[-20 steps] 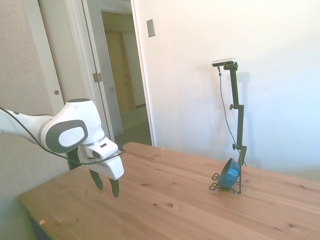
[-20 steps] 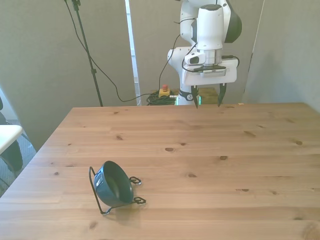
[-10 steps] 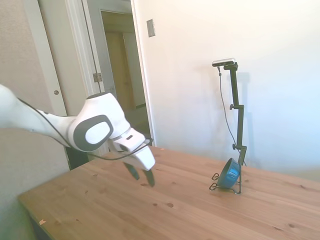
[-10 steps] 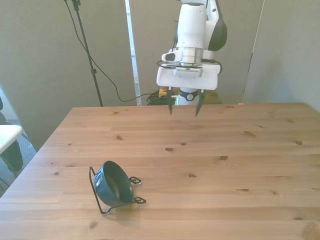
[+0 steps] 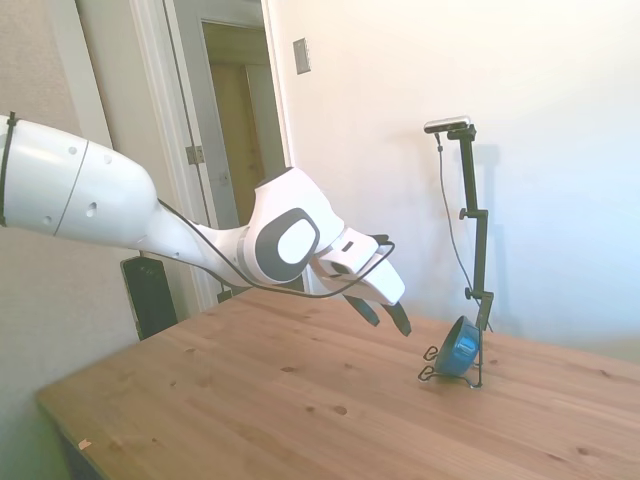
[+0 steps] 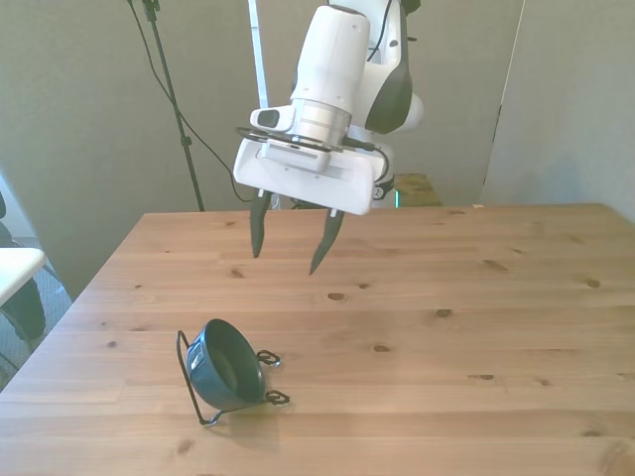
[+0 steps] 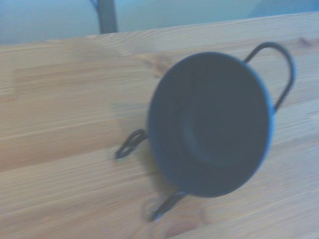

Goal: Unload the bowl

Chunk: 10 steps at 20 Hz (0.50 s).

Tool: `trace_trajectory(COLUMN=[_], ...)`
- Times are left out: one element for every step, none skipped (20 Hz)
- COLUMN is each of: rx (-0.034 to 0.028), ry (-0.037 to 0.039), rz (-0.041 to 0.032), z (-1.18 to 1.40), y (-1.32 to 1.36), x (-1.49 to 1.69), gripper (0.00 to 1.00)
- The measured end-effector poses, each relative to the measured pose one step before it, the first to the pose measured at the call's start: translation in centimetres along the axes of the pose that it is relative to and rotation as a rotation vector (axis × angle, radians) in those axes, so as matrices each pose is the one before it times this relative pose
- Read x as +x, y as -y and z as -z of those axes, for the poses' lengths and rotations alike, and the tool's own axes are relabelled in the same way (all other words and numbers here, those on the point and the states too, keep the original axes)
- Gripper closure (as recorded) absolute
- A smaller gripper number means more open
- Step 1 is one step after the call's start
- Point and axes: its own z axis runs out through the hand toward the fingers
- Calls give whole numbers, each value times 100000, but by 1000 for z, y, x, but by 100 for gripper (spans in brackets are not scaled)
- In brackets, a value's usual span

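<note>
The bowl (image 6: 226, 365) leans tilted in its wire rack (image 6: 194, 389) (near the tabletop's (image 6: 476, 327) corner); the end effector (image 6: 289, 245) hangs above, fingers spread, empty.

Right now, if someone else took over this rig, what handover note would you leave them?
Tool: open, empty, in the air above the table, short of the bowl.
Bowl: propped on its edge in the thin black wire rack, near the table's front edge at the front view's left, opening facing the tool.
Done: nothing gripped yet.
Left: reach the bowl, grip it, lift it out of the rack, set it down.
</note>
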Motion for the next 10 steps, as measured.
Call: trace_trajectory(rx=[-1305,-737,-510,-784,-955,-821,-782,-822,-859,-813], ry=[-2007,-1569,-1148,-1320,-1208,-929,-1041,-968,-951,-946], rz=[-1542,-1351,-997,-468,-250,-247,-386,-188,-93,-118], z=[-604,-561,-622,-760,-836,-895,-930,-929,-829,-669], y=[-179,86,295,333,375,394,388,402,362,292], x=[1036,896,666,546,405,351,357,250,181,226], gripper=[0,0,0,0,0,0,0,0,0,0])
